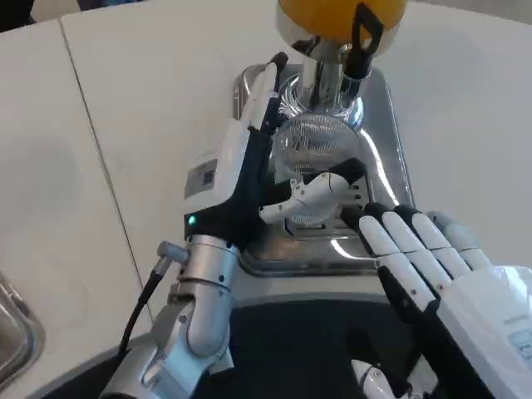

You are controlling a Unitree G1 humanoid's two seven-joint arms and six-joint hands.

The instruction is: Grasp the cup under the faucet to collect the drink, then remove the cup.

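1. White and black fingers of the left hand (274, 158) open around the clear ribbed cup (312, 166), thumb across its near side; it lets go of the cup, likely to leave it under the faucet (328, 79)
2. Beyond that hand, the orange dispenser (332, 17) sits above; the cup stands on the shiny steel drip tray (382, 125)
3. Right hand (440, 266) waits nearer, fingers straight, holding nothing

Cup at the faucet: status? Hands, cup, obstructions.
Left hand opening around clear cup, releasing it. Cup upright on steel drip tray under faucet. Right hand open, near tray's front edge. Nothing blocking.
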